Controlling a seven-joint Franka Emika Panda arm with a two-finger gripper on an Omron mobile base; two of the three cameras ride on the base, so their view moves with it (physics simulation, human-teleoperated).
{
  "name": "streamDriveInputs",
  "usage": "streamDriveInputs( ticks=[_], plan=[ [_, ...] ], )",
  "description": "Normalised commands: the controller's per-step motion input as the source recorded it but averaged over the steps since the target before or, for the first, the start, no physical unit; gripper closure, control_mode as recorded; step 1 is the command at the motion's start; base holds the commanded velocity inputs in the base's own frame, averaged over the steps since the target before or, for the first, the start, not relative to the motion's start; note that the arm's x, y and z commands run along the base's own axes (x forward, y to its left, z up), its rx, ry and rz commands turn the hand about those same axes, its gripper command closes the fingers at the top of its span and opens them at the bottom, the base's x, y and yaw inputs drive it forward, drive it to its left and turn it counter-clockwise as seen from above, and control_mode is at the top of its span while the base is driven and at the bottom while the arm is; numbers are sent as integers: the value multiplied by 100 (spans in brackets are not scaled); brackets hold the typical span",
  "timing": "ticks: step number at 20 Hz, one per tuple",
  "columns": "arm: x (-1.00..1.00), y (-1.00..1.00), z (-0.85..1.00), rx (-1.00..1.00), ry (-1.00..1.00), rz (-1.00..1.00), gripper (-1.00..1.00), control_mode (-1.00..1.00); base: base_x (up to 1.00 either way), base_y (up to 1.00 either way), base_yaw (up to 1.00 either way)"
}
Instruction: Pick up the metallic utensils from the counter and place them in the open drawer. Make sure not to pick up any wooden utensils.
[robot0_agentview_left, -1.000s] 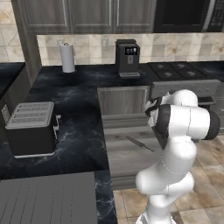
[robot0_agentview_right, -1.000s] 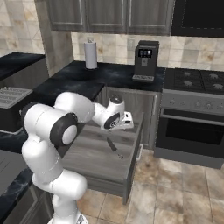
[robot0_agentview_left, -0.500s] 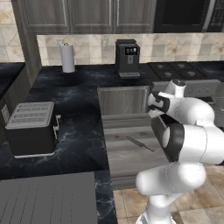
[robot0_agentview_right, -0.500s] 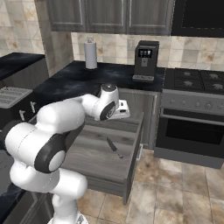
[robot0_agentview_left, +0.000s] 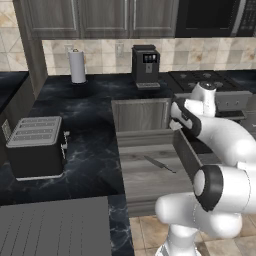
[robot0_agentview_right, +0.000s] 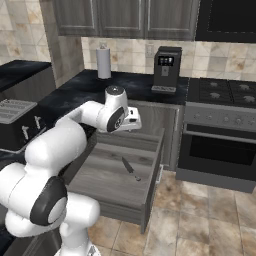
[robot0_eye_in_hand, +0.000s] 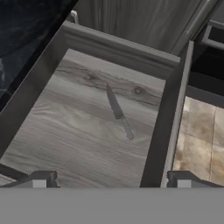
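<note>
Knife (robot0_eye_in_hand: 118, 111) lies alone on the grey floor of the open drawer (robot0_eye_in_hand: 48, 144), free of the tool (robot0_eye_in_hand: 109, 178), whose fingers are spread wide. Over the last second the arm has swung up from the drawer, suggesting one drop-off is finished.

Both base views look forward and down onto the open drawer (robot0_agentview_left: 150, 175); hand view looks closely into it

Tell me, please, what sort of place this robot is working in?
A home kitchen, rendered: a black coffee machine on the glossy black marbled counter, a dark oven range, and a white paper-towel roll.
</note>
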Motion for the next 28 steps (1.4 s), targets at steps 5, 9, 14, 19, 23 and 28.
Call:
streamDriveInputs(
  ticks=[5, 9, 14, 19, 23, 28],
  plan=[
    [-64, 41, 14, 0, -11, 0, -100, -100, 0, 0, 0],
    [-84, 35, 14, -1, -15, 0, -100, -100, 0, 0, 0],
    [-70, 28, 38, 0, -15, 0, -100, -100, 0, 0, 0],
    [-46, 13, 51, 0, -6, 0, -100, -100, 0, 0, 0],
    [-36, 6, 38, 0, -2, 0, -100, -100, 0, 0, 0],
    [-27, 15, 14, -1, -1, 0, -100, -100, 0, 0, 0]
  ],
)
